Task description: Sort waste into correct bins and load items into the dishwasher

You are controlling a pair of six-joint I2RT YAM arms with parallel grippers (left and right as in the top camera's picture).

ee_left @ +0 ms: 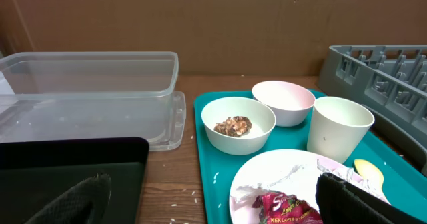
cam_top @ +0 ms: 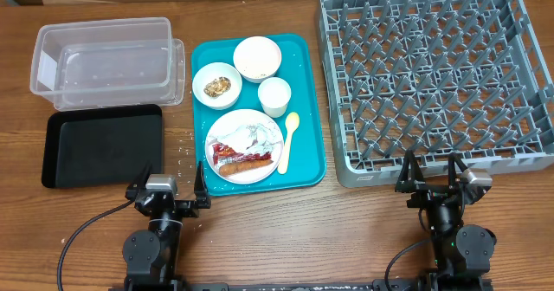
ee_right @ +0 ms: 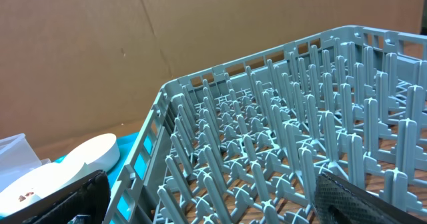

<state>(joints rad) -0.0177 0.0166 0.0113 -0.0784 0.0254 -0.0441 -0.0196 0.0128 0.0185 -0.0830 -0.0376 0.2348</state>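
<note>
On the teal tray (cam_top: 307, 109) sits the white plate (cam_top: 245, 120) with a crumpled napkin (cam_top: 258, 135), a red wrapper (cam_top: 227, 150) and an orange-red stick (cam_top: 245, 163). Behind it are a bowl holding a brown lump (cam_top: 216, 85), an empty bowl (cam_top: 257, 57), a cup (cam_top: 274, 96) and a yellow spoon (cam_top: 288, 139). The clear tub (cam_top: 104, 61) and black tray (cam_top: 104, 145) lie to the left. The grey rack (cam_top: 433, 74) is at the right. My left gripper (cam_top: 170, 183) is open to the left of the plate (ee_left: 267, 177). My right gripper (ee_right: 220, 197) is open at the rack's near edge.
Rice grains (cam_top: 183, 148) are scattered on the wood between the black tray and the teal tray. A cardboard wall stands behind the table. Both arm bases stand at the table's front edge.
</note>
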